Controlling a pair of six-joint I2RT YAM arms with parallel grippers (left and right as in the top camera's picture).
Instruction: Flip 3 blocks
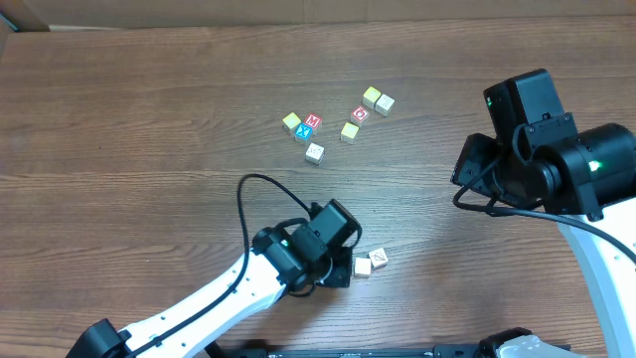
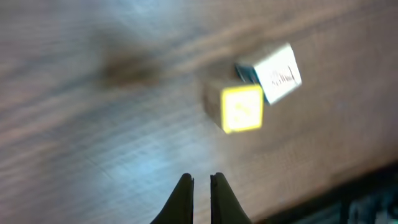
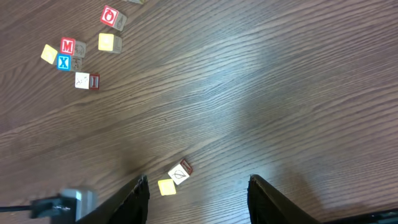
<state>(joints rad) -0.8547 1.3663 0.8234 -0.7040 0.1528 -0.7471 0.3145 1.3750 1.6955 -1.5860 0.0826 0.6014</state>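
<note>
Lying lower centre of the overhead view, a yellow-faced block (image 1: pixel 363 267) and a white block (image 1: pixel 379 260) sit just right of the left jaws, closed on nothing. More blocks sit upper centre; right jaws stand apart, empty.

Red M block (image 3: pixel 67 45), blue X block (image 3: pixel 63 61), red O block (image 3: pixel 109 15)

Soft, even light falls on the table (image 1: pixel 119 119); overhead and right wrist views are sharp. The left wrist view is blurred, its blocks (image 2: pixel 242 109) smeared, with a pale sheen on the wood.
</note>
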